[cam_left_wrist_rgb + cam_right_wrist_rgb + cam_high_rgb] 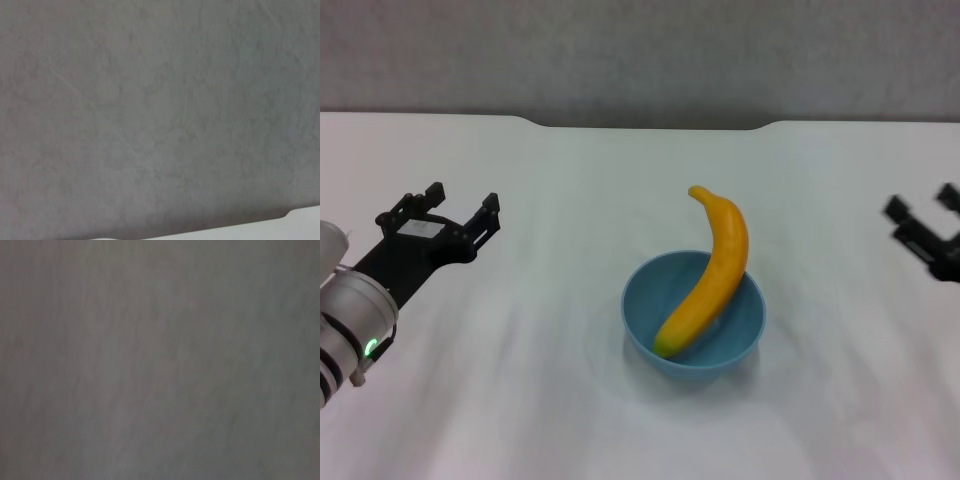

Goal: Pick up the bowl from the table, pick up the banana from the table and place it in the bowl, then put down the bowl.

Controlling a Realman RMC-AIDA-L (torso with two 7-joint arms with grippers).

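Note:
The light-blue bowl (694,318) stands on the white table (540,400) near the middle. The yellow banana (712,270) lies in it, its greenish end down inside and its stem end sticking out over the far rim. My left gripper (462,206) is open and empty, well to the left of the bowl. My right gripper (923,216) is at the right edge of the head view, open and empty, well away from the bowl. Both wrist views show only a grey surface; a strip of the table edge (300,222) shows in the left wrist view.
The table's far edge has a shallow notch (650,124), with a grey wall (640,50) behind it. Bare white tabletop lies on both sides of the bowl and in front of it.

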